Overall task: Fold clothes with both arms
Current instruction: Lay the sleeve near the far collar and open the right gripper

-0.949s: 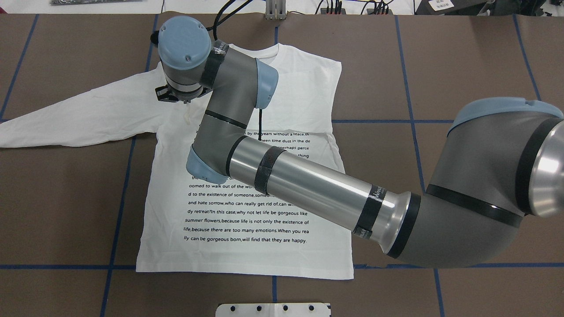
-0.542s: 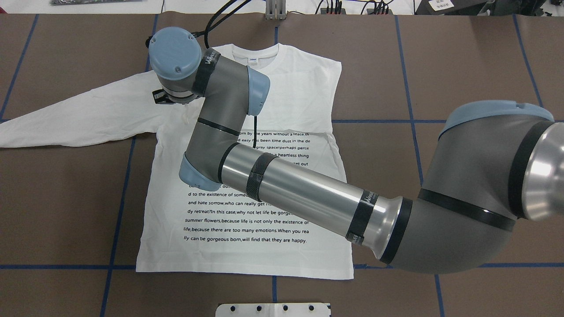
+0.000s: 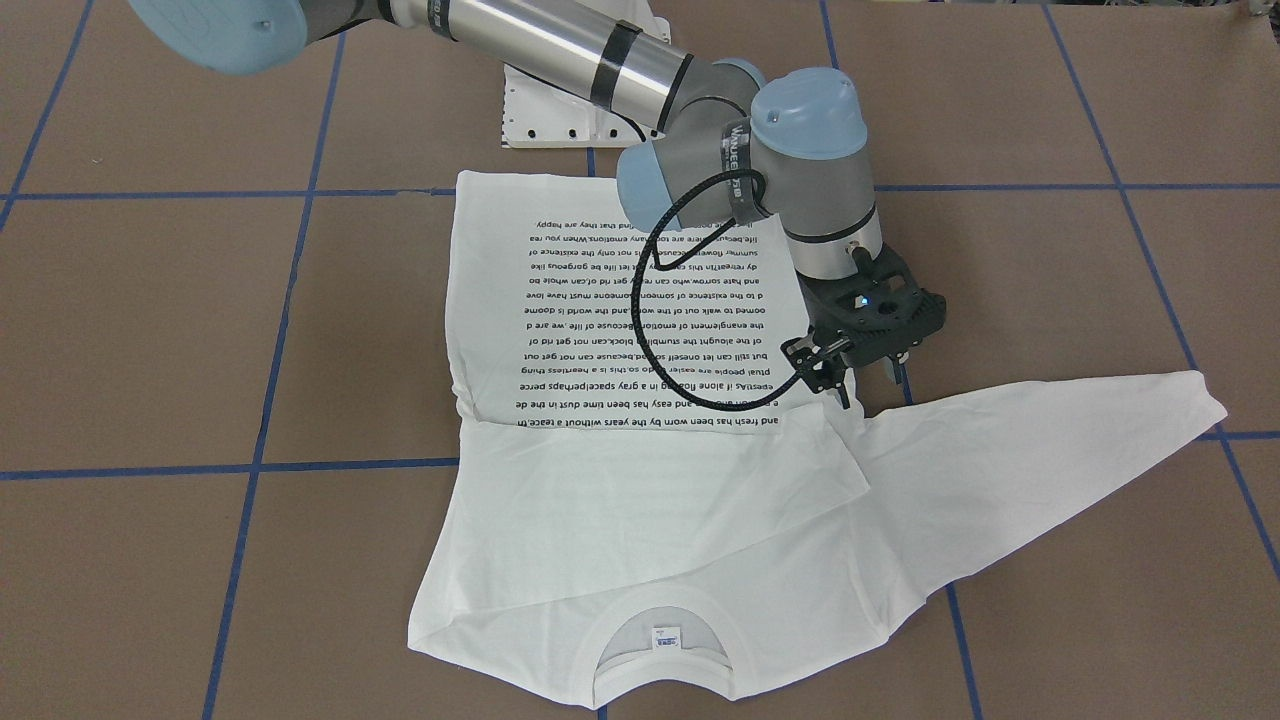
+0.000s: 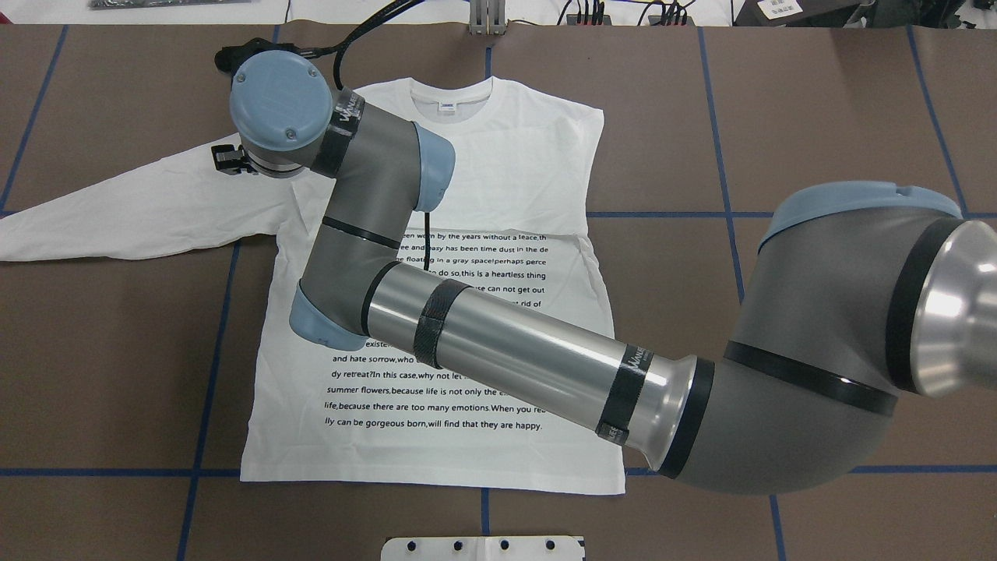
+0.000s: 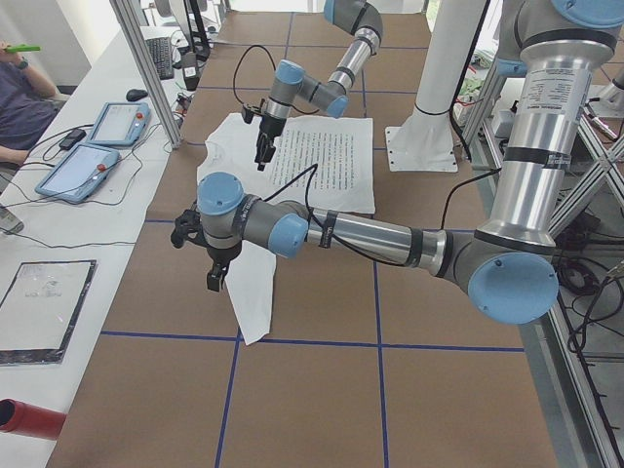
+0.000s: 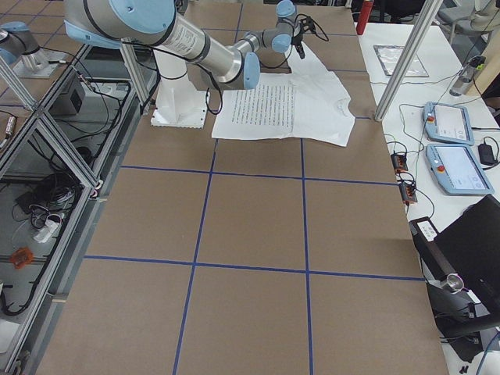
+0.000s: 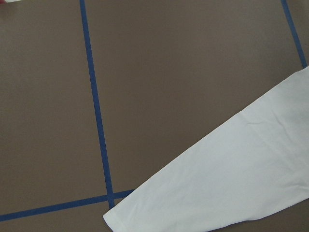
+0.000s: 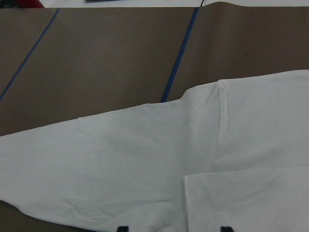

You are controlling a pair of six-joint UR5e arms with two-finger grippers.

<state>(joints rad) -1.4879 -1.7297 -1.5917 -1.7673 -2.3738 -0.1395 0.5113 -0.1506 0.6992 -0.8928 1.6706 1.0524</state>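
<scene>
**T-shirt [image 4: 506, 179] flat on the tabletop [image 4: 818, 117], right claw [image 3: 872, 388] released above it**

The right claw is held with its jaws parted and nothing between them. In its wrist view the two dark fingertips [image 8: 123, 229] are set well apart, with only white cloth seen beyond them. It is placed above the T-shirt where the outstretched sleeve [image 4: 117, 214] joins the body, just beside the upper corner of the text block [image 3: 580, 330]. No cloth is gripped.

The right arm [image 4: 506, 343] is reached across the T-shirt's printed front from the side away from that sleeve.

The left claw [image 5: 216, 278] is seen only in the side view, above the cuff end of the same sleeve. Whether it is released or clenched cannot be told.

The T-shirt is laid print-up. Its collar [image 3: 662, 688] and neck tag [image 3: 664, 637] are at the edge farthest from the robot. The second sleeve [image 3: 640, 500] is folded in across the chest, above the text block.

Blue tape lines [image 4: 210, 335] are seen on the tabletop around the T-shirt. A white pedestal base [image 4: 483, 548] is found near the hem.
</scene>
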